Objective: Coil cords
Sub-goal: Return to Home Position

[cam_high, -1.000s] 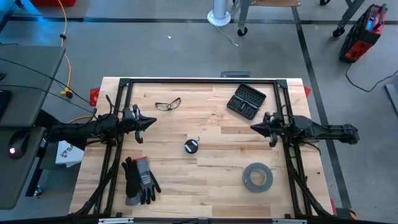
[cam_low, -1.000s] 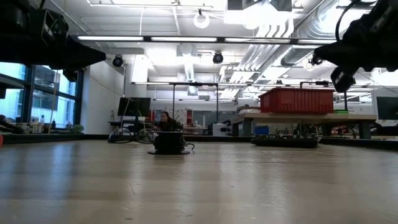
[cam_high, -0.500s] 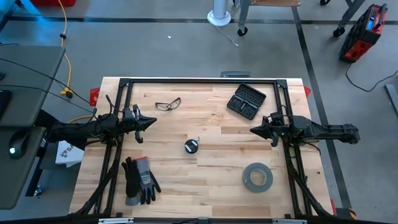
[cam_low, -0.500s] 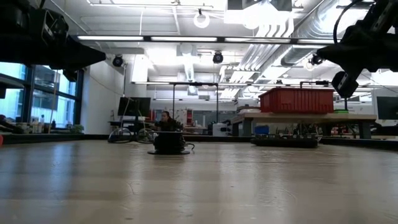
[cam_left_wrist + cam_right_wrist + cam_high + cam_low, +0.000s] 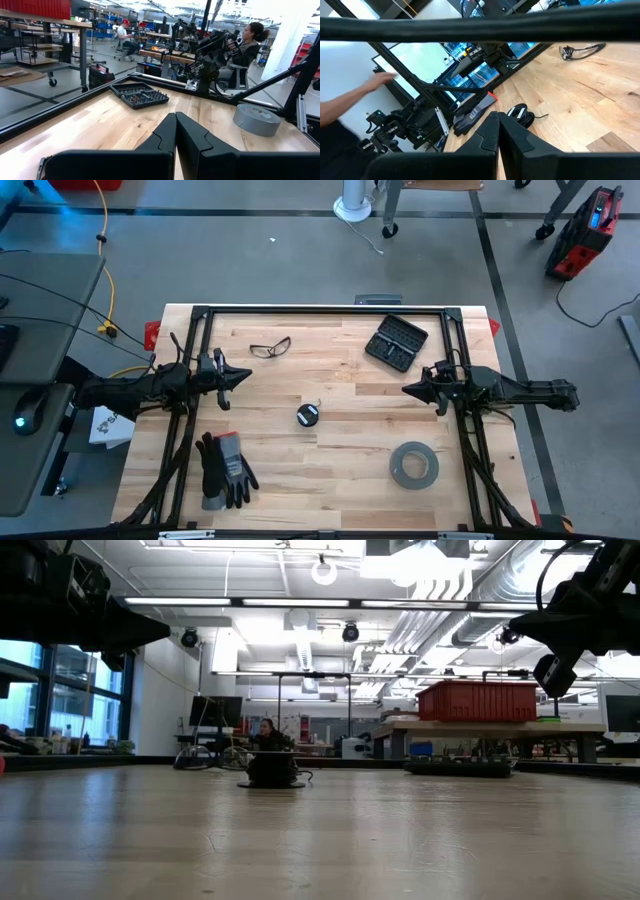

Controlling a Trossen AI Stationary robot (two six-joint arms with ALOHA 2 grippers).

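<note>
Pale wooden table (image 5: pixel 340 485) inside a black rail frame, standing on a grey concrete floor. Near the middle of the wood, the small black spool (image 5: pixel 307 415), lying flat, with thin dark cord (image 5: pixel 519 113) wound on it and a short loose end poking out beside it.

At the table's left side, the left gripper (image 5: pixel 243 377), raised above the wood and pointing inward, fingers pressed together on nothing. Opposite, at the right side, the right gripper (image 5: pixel 408 388), likewise lifted clear and pointing inward, fingers closed tight and empty. Between the two, well apart from both, the spool.

Elsewhere on the top:
- clear safety glasses (image 5: pixel 270 347) toward the back edge, left of centre
- an open black case of bits (image 5: pixel 396 342) toward the back right
- a grey tape roll (image 5: pixel 414 464) toward the front right
- black and grey gloves (image 5: pixel 225 470) toward the front left

Beyond the table, a yellow cable (image 5: pixel 105 250) trailing over the floor on the left, a grey desk (image 5: pixel 40 300) below it, and a red and black tool bag (image 5: pixel 585 235) far off to the right.

From table height, a long bright workshop: strip lights and ducts overhead, tall windows on the left, a red crate (image 5: pixel 478 700) on a bench. Far back, a seated person (image 5: pixel 266 732). In the left wrist view, another seated person (image 5: pixel 252 40) behind the right arm. In the right wrist view, a blurred hand (image 5: pixel 370 85) past the table's edge.
</note>
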